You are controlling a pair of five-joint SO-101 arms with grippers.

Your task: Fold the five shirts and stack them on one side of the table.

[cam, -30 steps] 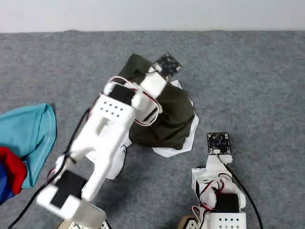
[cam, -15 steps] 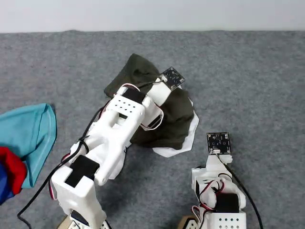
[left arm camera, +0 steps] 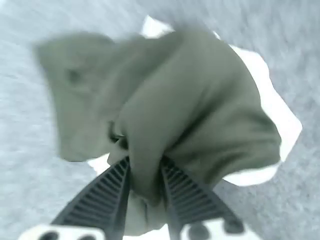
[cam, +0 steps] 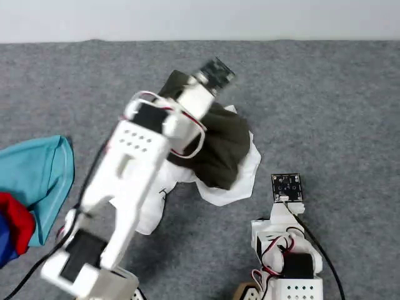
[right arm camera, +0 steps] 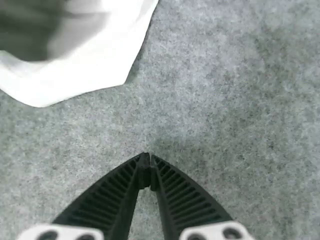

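An olive-green shirt [cam: 219, 140] lies bunched on top of a white shirt [cam: 240, 181] in the middle of the table. My left gripper [left arm camera: 145, 172] is shut on a fold of the olive-green shirt [left arm camera: 190, 110], and its arm [cam: 134, 169] stretches over the white shirt from the near left. The white shirt [left arm camera: 280, 125] peeks out around the green one. A teal shirt [cam: 34, 175], a red one [cam: 14, 222] and a blue one [cam: 5, 247] are piled at the left edge. My right gripper [right arm camera: 146, 167] is shut on nothing above bare carpet, near the white shirt's [right arm camera: 75, 60] edge.
Grey carpet [cam: 325, 112] covers the table, with free room to the right and at the back. The right arm's base [cam: 284, 262] stands at the near edge.
The left arm has swung back and lifted with the olive-green shirt, drawing the cloth toward the back. The right arm has not moved.
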